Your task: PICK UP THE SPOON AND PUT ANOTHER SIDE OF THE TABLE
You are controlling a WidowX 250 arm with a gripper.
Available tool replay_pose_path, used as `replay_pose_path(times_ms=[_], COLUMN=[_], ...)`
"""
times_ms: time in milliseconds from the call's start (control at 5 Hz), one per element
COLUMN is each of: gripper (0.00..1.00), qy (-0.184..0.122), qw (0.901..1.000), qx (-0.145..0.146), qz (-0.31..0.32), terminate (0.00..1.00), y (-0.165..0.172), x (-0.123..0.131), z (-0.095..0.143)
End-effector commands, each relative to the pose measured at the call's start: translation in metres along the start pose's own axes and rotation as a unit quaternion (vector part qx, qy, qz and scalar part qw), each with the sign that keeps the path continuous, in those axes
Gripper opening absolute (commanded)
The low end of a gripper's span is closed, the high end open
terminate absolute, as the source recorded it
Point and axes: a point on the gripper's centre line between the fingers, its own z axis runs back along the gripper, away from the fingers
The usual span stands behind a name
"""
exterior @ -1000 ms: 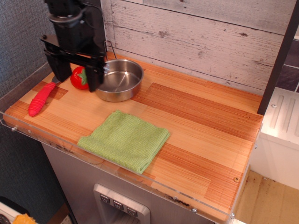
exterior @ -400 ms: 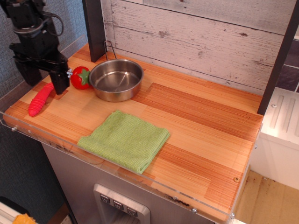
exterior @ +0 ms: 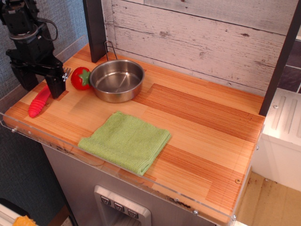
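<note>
Red-handled and ribbed, the fork (exterior: 40, 101) lies flat at the tabltop's far left end, about nine o'clock on the tabletop (exterior: 197, 122), its handle running diagonally and its grey tined head hidden mostly behind the end effector (exterior: 41, 84). That black end effector hangs over the fork's upper part with its two fingers spread apart, one on either side, grasping nothing. At three o'clock from it sits a red tomato (exterior: 81, 78), touching a steel bowl (exterior: 117, 80). A green cloth (exterior: 126, 141) lies towards six o'clock.
</note>
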Motion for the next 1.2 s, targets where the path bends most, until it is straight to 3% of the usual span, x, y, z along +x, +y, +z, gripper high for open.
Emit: replay_pose_path(times_ms=[0, 400, 600, 1000], gripper=[1.0, 1.0, 0.0, 0.0], qy=[0.004, 0.025, 0.027, 0.03], qw=[0.9998, 0.9994, 0.9993, 0.9988], qx=[0.016, 0.023, 0.027, 0.038], qz=[0.01, 0.005, 0.002, 0.005], terminate=[0.0, 0.0, 0.0, 0.0], y=[0.007, 0.001, -0.003, -0.002], x=[0.003, 0.002, 0.002, 0.001], z=[-0.008, -0.027, -0.029, -0.021])
